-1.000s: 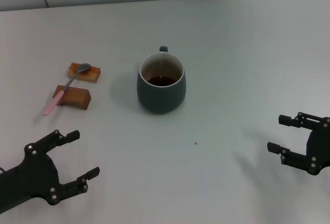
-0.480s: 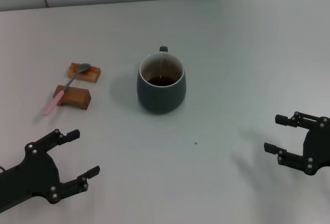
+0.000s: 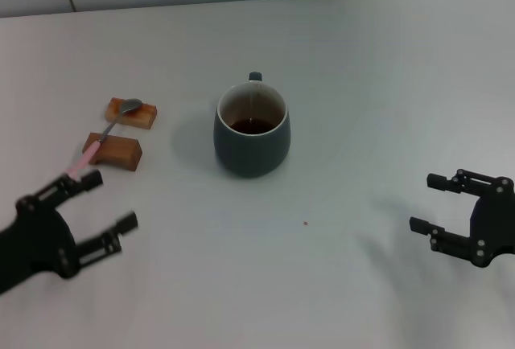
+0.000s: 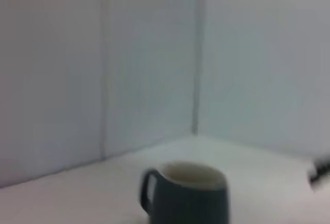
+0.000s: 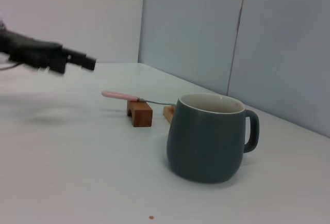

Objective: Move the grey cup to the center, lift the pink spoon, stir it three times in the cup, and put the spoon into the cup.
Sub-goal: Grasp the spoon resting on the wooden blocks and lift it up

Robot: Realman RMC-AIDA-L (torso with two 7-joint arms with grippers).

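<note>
dark grey-green, the grey cup [image 3: 251,129] stands upright about midway between the two grippers and beyond both of them, its loop handle turned away from the robot and dark brown liquid showing inside the pale rim. judged by that spot, the first step, getting the cup to the centre, looks done.

the pink spoon [image 3: 103,135] has not been lifted: it lies across two small wooden blocks [image 3: 113,150], silver bowl on the farther block and pink handle reaching past the nearer one. it is just ahead of the left gripper [image 3: 91,202], whose upper fingertip sits close to the handle's free end without touching it, as far as the head view shows. that gripper's fingers are spread wide and hold nothing. the cup is off to its right, well apart.

the right gripper [image 3: 434,203] hangs low over the white table [image 3: 370,84], fingers also spread and empty, with the cup away to its left and farther out. it seems to be idle.

so what remains is nearly everything after the cup move: closing on the spoon's handle, raising it off the blocks, carrying it over the cup, stirring three times, and letting it go inside. the slim handle propped off the table should give the fingers room to close around it.
</note>
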